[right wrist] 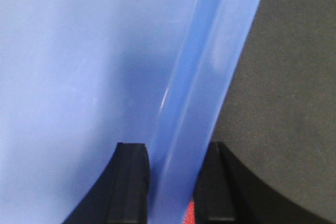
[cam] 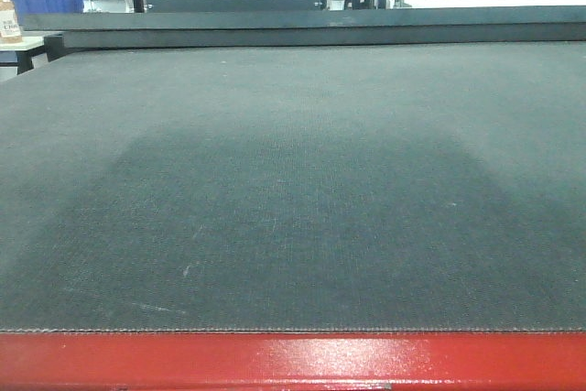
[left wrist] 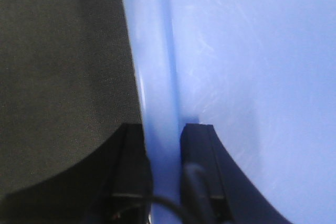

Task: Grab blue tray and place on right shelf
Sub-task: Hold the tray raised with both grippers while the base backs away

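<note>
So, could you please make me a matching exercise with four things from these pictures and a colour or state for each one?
Things:
1. left gripper
2. right gripper
3. mat
4. table edge

Descriptions:
A. red
B. dark grey
C. jaws on the blue tray rim, mat on the left of its wrist view
D. jaws on the blue tray rim, mat on the right of its wrist view

Pairs: 1-C; 2-D; 3-B; 4-A

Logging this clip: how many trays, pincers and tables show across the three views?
blue tray: 1
pincers: 2, the left pincer and the right pincer, each closed on the tray's rim
red-framed table: 1
Total: 4
</note>
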`<control>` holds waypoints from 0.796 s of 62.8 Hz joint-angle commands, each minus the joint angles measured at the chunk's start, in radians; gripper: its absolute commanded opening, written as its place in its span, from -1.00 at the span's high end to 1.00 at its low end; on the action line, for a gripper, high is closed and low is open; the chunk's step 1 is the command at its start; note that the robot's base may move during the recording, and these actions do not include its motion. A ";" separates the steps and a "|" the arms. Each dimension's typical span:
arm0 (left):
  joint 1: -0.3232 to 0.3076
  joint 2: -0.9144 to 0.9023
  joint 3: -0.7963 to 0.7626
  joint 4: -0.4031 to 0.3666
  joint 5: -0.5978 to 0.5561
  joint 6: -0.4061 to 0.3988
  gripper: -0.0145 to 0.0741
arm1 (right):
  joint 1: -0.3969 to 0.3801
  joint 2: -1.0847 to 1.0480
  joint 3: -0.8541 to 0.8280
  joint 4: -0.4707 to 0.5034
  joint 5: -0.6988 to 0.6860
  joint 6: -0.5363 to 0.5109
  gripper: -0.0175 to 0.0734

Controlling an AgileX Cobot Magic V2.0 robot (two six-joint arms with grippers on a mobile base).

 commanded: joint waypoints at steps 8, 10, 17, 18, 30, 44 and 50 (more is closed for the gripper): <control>-0.030 -0.028 -0.023 -0.144 0.066 0.047 0.78 | 0.010 -0.027 -0.030 0.055 0.059 -0.037 0.56; -0.030 -0.028 -0.023 -0.144 0.066 0.047 0.78 | 0.010 -0.027 -0.030 0.055 0.057 -0.037 0.56; -0.030 -0.028 -0.023 -0.144 0.066 0.047 0.78 | 0.010 -0.027 -0.030 0.055 0.057 -0.037 0.56; -0.030 -0.028 -0.023 -0.144 0.066 0.047 0.78 | 0.010 -0.027 -0.030 0.055 0.057 -0.037 0.56; -0.030 -0.028 -0.023 -0.144 0.066 0.047 0.78 | 0.010 -0.027 -0.030 0.055 0.057 -0.037 0.56; -0.030 -0.028 -0.023 -0.144 0.066 0.047 0.78 | 0.010 -0.027 -0.030 0.055 0.056 -0.037 0.56; -0.030 -0.028 -0.023 -0.144 0.066 0.047 0.78 | 0.009 -0.027 -0.030 0.055 0.056 -0.037 0.56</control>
